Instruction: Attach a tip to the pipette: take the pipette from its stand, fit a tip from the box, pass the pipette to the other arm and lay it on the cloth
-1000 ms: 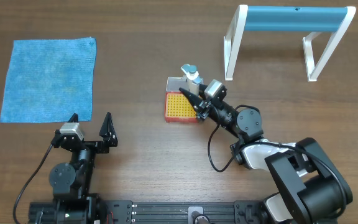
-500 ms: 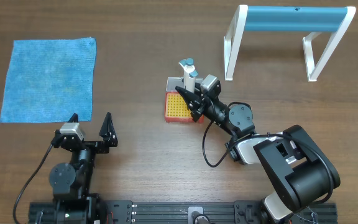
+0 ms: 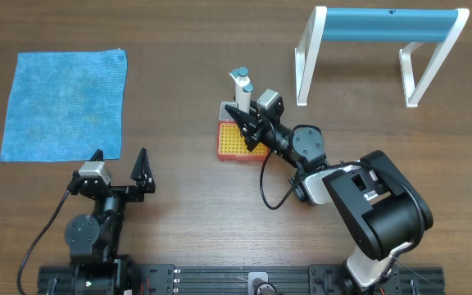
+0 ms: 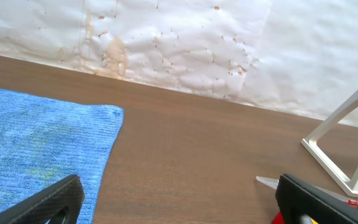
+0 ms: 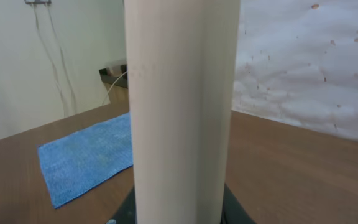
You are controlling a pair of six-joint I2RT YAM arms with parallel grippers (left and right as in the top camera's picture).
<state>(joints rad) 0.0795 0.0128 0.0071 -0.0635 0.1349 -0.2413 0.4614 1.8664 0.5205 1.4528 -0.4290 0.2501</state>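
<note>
A white pipette (image 3: 241, 88) with a grey-blue top stands nearly upright over the far edge of the orange tip box (image 3: 236, 142). My right gripper (image 3: 247, 120) is shut on its body. In the right wrist view the cream pipette barrel (image 5: 182, 106) rises close between the dark fingers (image 5: 128, 211). The pipette's lower end and any tip on it are hidden. The blue cloth (image 3: 65, 105) lies flat at the far left. My left gripper (image 3: 120, 166) is open and holds nothing, near the table's front, just short of the cloth's near right corner (image 4: 36, 146).
The white stand with a blue top bar (image 3: 383, 29) is at the far right, and one white foot (image 4: 344, 155) of it is seen from the left wrist. Bare brown tabletop lies between the cloth and the tip box. A pale wall runs behind the table.
My right gripper has carried the pipette away from the arm's base and slightly left over the tip box, tipping it more upright. The left arm has not moved.
</note>
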